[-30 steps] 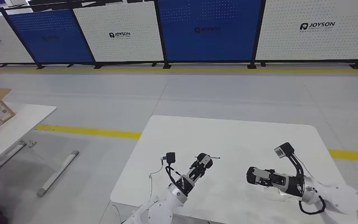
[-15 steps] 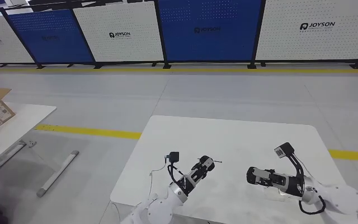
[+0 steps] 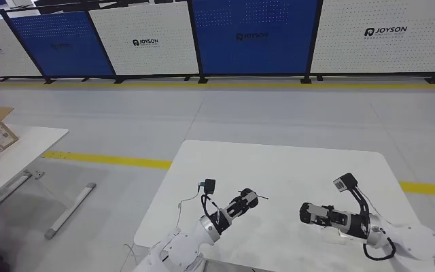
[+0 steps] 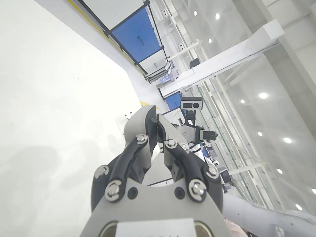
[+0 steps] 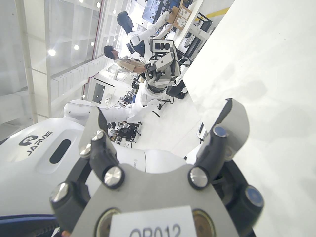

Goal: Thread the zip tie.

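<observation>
Though thin as a pencil line from the top view, read plainly enough as the zip tie [image 3: 262,198]: a dark, narrow, straight strip, likely of stiff yet springy plastic, clamped near one end in the left gripper [image 3: 246,198] and jutting free above the white desk [image 3: 285,163]. Pointed across at the right gripper [image 3: 304,213], well apart from it, probably so that the loose end could be met from the other side (a guess from the task, not a thing seen). Seen from the left wrist, showed the fingers [image 4: 137,127] pressed together, smooth grey curved shells lined with dark ribbed pads [image 4: 151,136], nipping a small black bit of the zip tie [image 4: 153,119] right at the tips. Gripped there rather than deep in the throat, seemingly to leave as much strip as possible free for threading, with the ribbing suited to stop so slick a thing from sliding. Could not tell head from tail of the strip (too small). Found the right gripper [image 5: 164,109] with its fingers [image 5: 233,117] spread wide and nothing between them, above the smooth matte desk [image 5: 271,50] and facing the left arm: placed, by the look of it, to receive the free end.
</observation>
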